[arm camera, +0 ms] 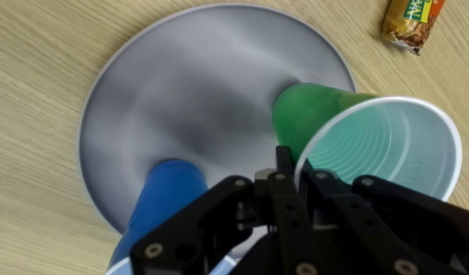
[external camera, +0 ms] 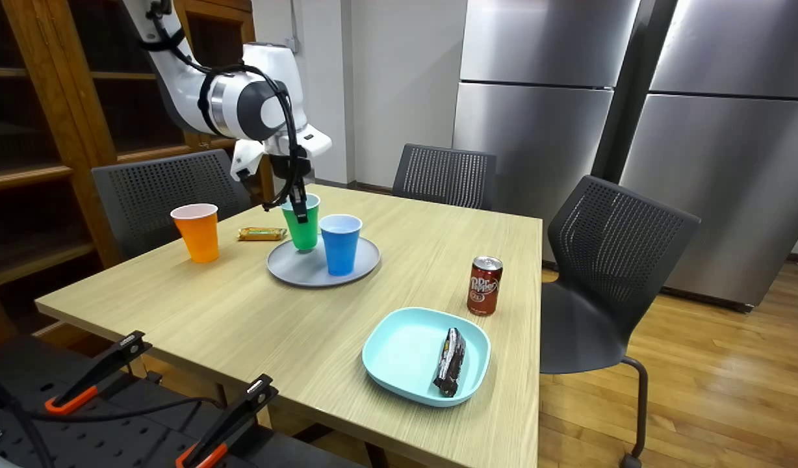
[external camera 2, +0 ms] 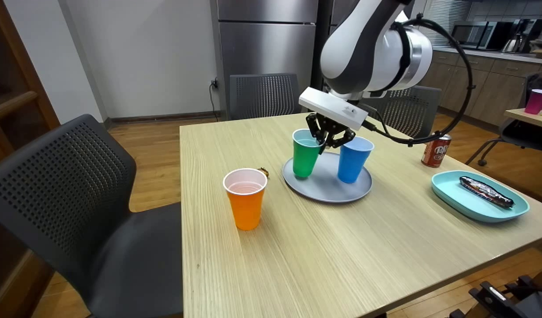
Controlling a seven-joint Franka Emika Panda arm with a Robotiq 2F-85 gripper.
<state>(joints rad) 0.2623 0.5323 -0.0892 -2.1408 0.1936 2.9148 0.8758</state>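
The gripper (arm camera: pixel 296 165) held the green cup (arm camera: pixel 312 109) by its rim, the jaws drawn narrow on the thin wall with one finger inside and one outside, while the cup appeared to rest on the gray plate (arm camera: pixel 196 57), just apart from the blue cup (arm camera: pixel 169 193). A light, steady pinch seemed wise, since squeezing might have creased that wall, and any motion called for a slow, upright path clear of the blue cup.
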